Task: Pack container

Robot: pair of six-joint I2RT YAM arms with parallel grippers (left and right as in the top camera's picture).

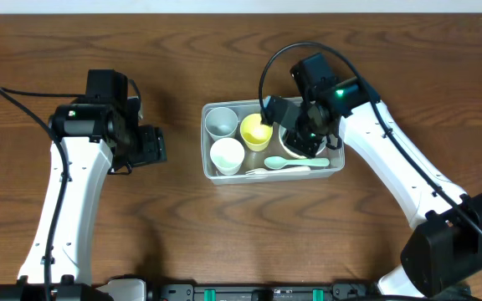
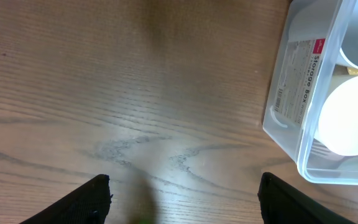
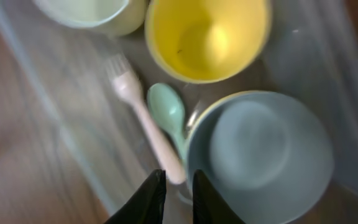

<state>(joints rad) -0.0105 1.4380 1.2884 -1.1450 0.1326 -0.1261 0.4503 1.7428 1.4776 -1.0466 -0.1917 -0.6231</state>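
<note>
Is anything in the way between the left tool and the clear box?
No. Only the wooden table lies between the open left tool and the clear box. Nothing visible blocks the way.

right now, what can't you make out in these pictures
- Right wrist view: blurred, so I cannot tell whether the right gripper holds anything.
- Overhead view: that gripper covers most of the bowl.
- Left wrist view: the container is cut off by the right edge, and the small print on its label is too small to read.
- Left wrist view: only the fingertips of the left gripper show, at the bottom edge.
</note>
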